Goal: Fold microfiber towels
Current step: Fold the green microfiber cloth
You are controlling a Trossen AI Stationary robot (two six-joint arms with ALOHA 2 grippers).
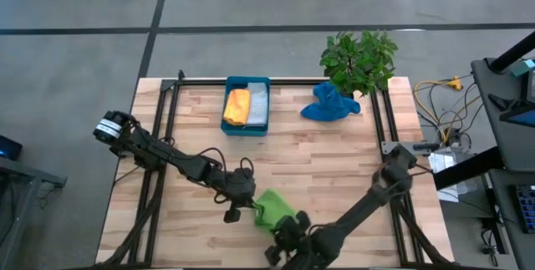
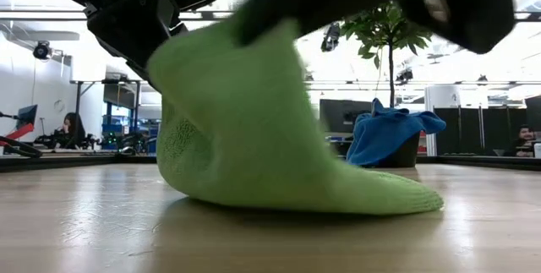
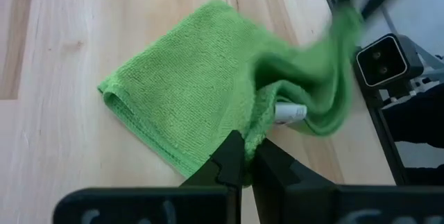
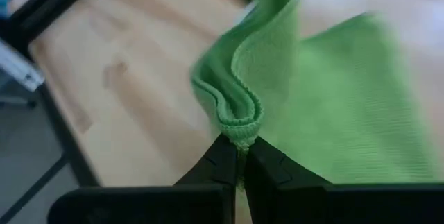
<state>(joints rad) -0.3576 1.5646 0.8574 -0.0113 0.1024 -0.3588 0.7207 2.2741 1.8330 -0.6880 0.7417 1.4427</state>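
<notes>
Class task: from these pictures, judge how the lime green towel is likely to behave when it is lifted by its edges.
The lime green towel is probably floppy: pinched by the left hand and right hand, it droops and bunches between them. It looks light, as shut fingertip pinches hold up its lifted part. Its looped weave suggests it is unlikely to slip, and it should not roll.

Bright, even light falls from overhead. In the low view, ceiling lamps glare and the wooden table (image 2: 84, 222) shines. The green towel (image 4: 326, 106) smears with blur in both wrist views, perhaps from movement.
</notes>
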